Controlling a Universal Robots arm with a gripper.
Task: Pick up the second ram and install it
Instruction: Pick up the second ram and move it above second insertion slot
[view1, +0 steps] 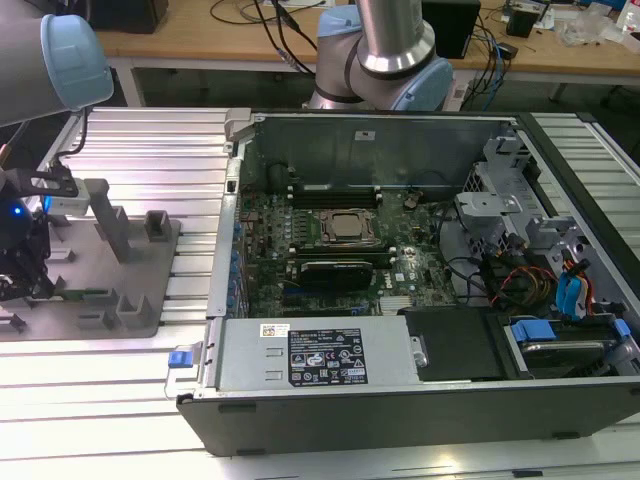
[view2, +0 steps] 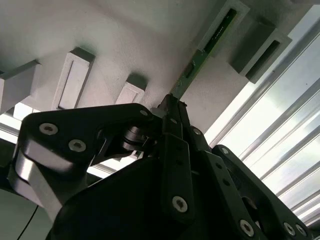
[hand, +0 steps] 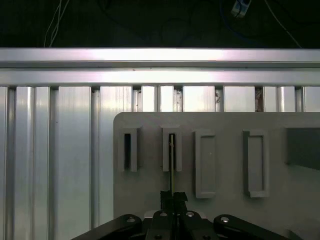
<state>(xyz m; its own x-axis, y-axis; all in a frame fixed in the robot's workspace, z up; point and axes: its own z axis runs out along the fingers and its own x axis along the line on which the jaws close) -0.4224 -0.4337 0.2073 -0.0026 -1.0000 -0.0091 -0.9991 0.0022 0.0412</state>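
Observation:
The second ram is a thin green stick standing on edge on the grey slotted tray. Its far end sits in a raised slot block. My gripper is shut on its near end. In the first wrist view the ram appears edge-on, running from the fingertips into the second slot block. In the exterior view the gripper hangs low over the tray at that view's left, and the ram lies just beyond it.
The open computer case fills the middle and the exterior view's right, with long memory slots above the processor on its motherboard. An upright grey post rises from the tray near the gripper. Ribbed aluminium table lies between tray and case.

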